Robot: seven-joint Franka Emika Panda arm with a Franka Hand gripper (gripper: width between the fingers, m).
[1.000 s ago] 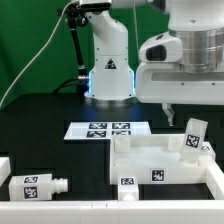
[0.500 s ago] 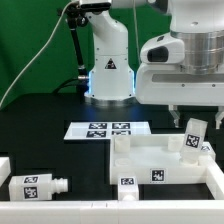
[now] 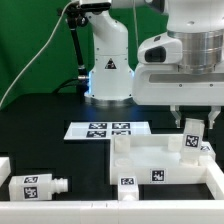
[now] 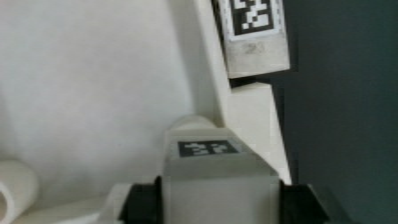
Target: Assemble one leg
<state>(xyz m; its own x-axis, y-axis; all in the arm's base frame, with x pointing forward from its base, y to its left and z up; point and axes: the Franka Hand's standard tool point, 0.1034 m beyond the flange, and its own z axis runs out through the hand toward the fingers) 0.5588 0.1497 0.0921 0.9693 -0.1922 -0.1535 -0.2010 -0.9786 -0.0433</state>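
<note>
**Leg held at the near right corner of the square piece**

A black bench (image 3: 40, 130) fills the scene, with a green backdrop (image 3: 30, 40) behind it and the arm's white base (image 3: 108, 65) at the back centre. The marker board (image 3: 107, 129) lies flat in front of that base.

A low white rail (image 3: 90, 205) runs along the near edge. The large square piece (image 3: 150, 153) with raised corner sockets sits at the exterior view's right, just beyond the rail. A second leg (image 3: 35, 185) lies on its side at the exterior view's left, well apart from the square piece. A wide stretch of black bench separates it from the marker board.

The gripper (image 3: 192, 120) hangs over the near right corner of the square piece. The leg (image 3: 191, 142) stands nearly upright beneath it, its tag facing the camera. Whether its lower end sits in the corner socket cannot be told.

In the wrist view the gripper (image 4: 219, 205) is closed on the leg (image 4: 214, 150). A dark finger (image 4: 139, 202) presses on each side, and a tagged white edge lies beyond it.
</note>
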